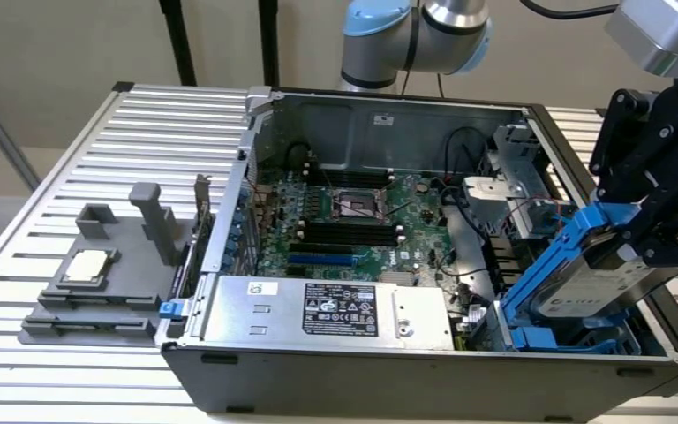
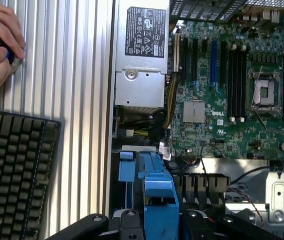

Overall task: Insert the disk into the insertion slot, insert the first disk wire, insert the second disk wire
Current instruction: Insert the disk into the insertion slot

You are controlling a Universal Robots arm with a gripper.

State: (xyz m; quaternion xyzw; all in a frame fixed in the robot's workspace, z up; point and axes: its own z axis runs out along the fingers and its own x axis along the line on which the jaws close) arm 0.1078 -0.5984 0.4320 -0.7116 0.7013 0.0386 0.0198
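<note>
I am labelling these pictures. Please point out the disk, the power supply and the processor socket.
disk [image 1: 598, 279]: exterior view, on its silver-grey body.
power supply [image 1: 339, 309]: exterior view, on its black label.
processor socket [image 1: 358, 206]: exterior view, on its middle.

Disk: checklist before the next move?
1. Grip: end effector clamps the disk by its blue carrier. Ok.
2. Seating: disk tilted, its upper end raised above the insertion slot. Not ok.
3. Lower edge lined up with the slot guides: cannot tell.
4. Path past loose wires: cannot tell.
5. A person's hand lies outside the computer case, near the keyboard. Ok.
</note>
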